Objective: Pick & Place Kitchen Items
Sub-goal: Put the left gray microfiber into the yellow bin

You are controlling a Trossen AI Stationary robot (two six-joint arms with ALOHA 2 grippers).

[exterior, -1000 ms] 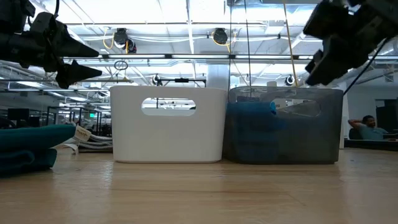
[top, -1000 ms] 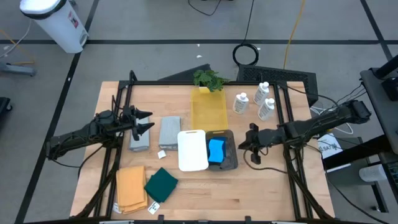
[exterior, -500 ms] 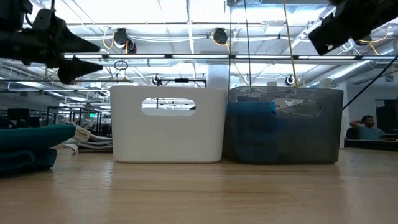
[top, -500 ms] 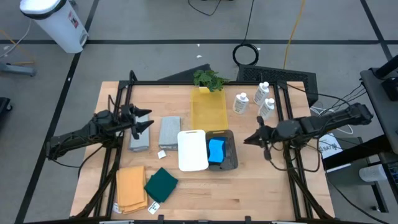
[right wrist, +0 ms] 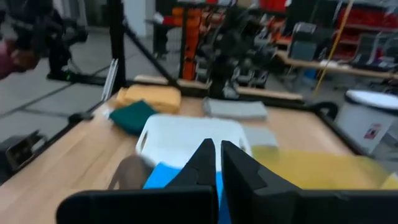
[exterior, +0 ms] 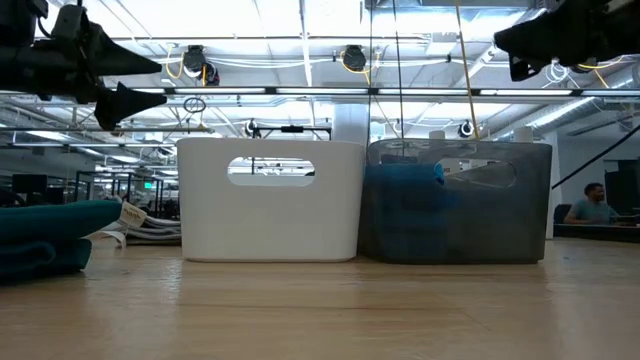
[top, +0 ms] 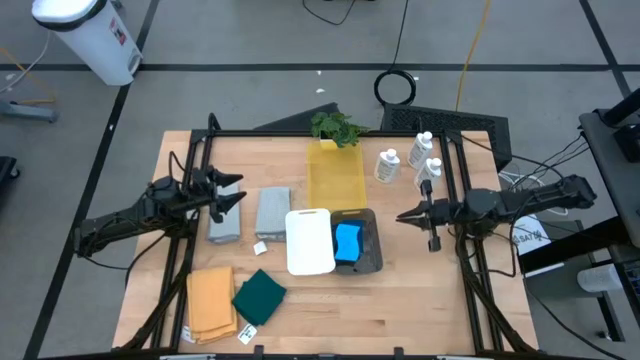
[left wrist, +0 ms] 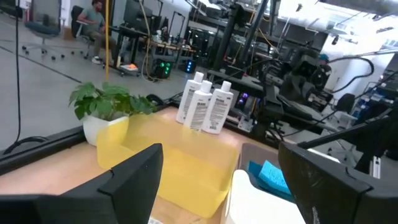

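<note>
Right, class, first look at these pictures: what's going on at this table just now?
A two-armed robot is sorting kitchen items. Neither gripper holds anything. The left gripper hangs open above the folded grey cloths. The right gripper is shut, in the air right of the dark grey bin, which holds bright-blue sponges. The white bin stands beside it. The orange-tan cloth, dark green cloth and three white capped bottles lie unsorted on the wooden table.

Blue sponges (top: 347,241) lie in the dark bin, perhaps stacked. Two grey cloths (top: 272,209), an orange-tan cloth (top: 210,301) and a dark green cloth (top: 260,295) lie folded flat; three white bottles (top: 388,165) stand upright
</note>
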